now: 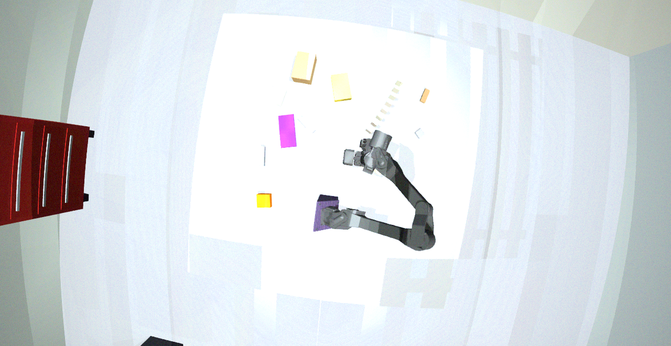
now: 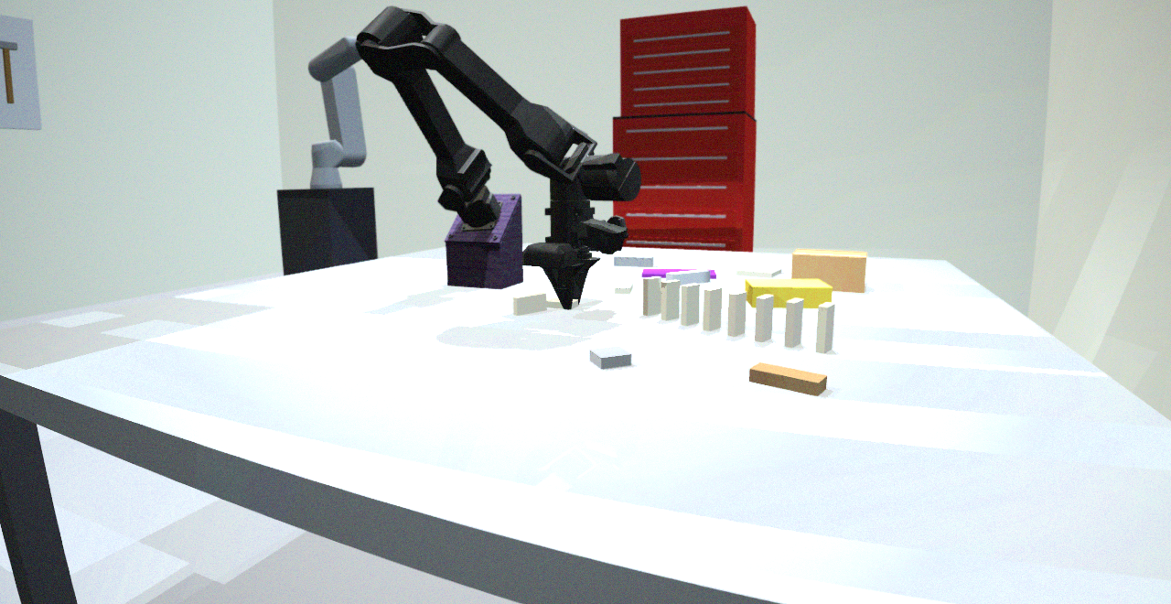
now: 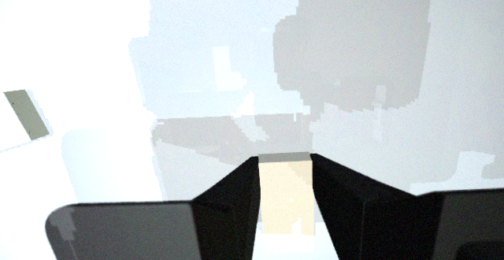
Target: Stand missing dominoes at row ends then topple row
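Several cream dominoes (image 1: 398,83) (image 2: 736,313) stand upright in a slanting row, right of my gripper in the exterior view. My gripper (image 2: 569,306) (image 3: 283,163) points down at table height near the row's far end, its fingers shut on a cream domino (image 2: 553,303) (image 3: 287,197) that lies flat. Both fingertips meet its sides in the wrist view. A second loose domino (image 2: 530,304) rests on its long edge just left of the fingers in the exterior view; in the wrist view it is not visible. The arm hides both loose dominoes in the top view.
A brown block (image 1: 424,95) (image 2: 786,379) and a small grey block (image 1: 419,133) (image 2: 609,358) lie on the near side of the row. A yellow block (image 1: 341,87) (image 2: 788,294), a tan box (image 1: 303,67) (image 2: 828,271) and a flat purple piece (image 1: 287,130) lie beyond it.
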### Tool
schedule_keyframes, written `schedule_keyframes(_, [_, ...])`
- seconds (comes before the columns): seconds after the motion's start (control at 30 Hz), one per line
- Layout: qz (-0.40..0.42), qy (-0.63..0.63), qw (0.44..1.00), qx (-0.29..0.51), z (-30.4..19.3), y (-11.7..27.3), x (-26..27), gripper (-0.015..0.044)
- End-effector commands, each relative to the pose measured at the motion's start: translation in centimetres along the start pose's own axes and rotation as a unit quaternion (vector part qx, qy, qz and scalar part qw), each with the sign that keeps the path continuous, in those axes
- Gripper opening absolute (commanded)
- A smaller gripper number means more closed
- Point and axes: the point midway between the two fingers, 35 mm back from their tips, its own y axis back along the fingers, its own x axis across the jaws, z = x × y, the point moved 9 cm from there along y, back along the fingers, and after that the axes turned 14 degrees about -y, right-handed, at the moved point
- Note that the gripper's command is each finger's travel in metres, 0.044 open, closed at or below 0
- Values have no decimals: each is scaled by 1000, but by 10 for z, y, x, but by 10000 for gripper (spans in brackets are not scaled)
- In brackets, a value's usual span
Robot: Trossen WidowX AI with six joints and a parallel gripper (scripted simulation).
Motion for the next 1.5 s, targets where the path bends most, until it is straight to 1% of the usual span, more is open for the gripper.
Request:
schedule_keyframes(0.0, [0, 2, 1000, 0, 0, 2, 0, 107])
schedule_keyframes(0.07, [0, 2, 1000, 0, 0, 17, 1, 107])
schedule_keyframes(0.37, [3, 2, 1000, 1, 3, 127, 9, 107])
schedule_keyframes(0.5, [4, 3, 1000, 1, 4, 157, 11, 107])
schedule_keyframes(0.8, [4, 3, 1000, 1, 4, 160, 11, 107])
schedule_keyframes(0.87, [4, 11, 1000, 1, 10, 162, 15, 107])
schedule_keyframes(1.17, [6, 119, 993, -1, 92, 179, 75, 107])
schedule_keyframes(1.47, [8, 229, 973, -4, 151, 168, 156, 107])
